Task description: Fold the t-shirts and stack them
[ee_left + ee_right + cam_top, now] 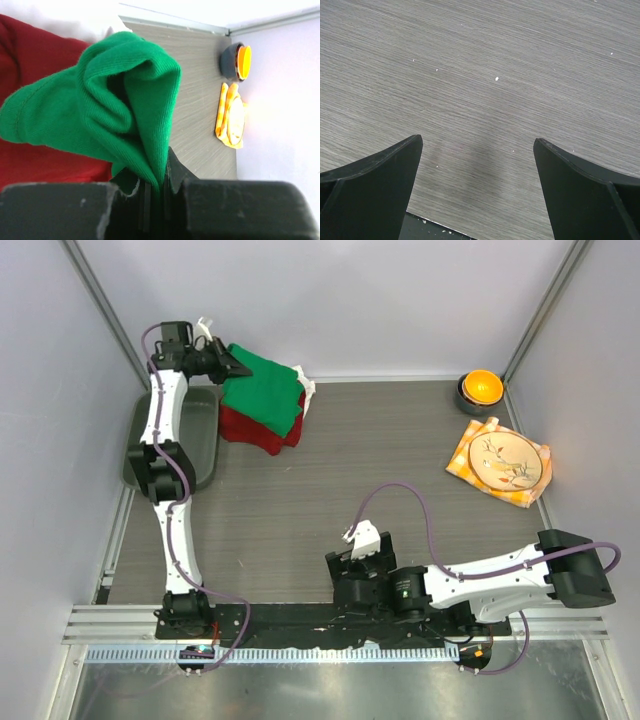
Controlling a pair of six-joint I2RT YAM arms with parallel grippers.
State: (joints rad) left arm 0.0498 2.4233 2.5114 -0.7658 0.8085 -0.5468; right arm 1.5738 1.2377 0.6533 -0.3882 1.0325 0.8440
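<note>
While left jaws clenched the green t-shirt (265, 390) atop the dark red t-shirt (250, 432) at the bench's (330, 490) far-left corner, stacking seemed nearly done; right jaws gaped empty.

**Left arm** (165, 430) and **right arm** (490, 575): white link shells alternate with black joint housings, and a purple cable (400, 485) runs back from each wrist. **Right gripper** (477, 145): two matte black, wedge-shaped fingers (375, 190), with a white camera block (362, 536) just behind them. **Left gripper** (152, 182): black body, its edges scuffed pale grey.
</note>
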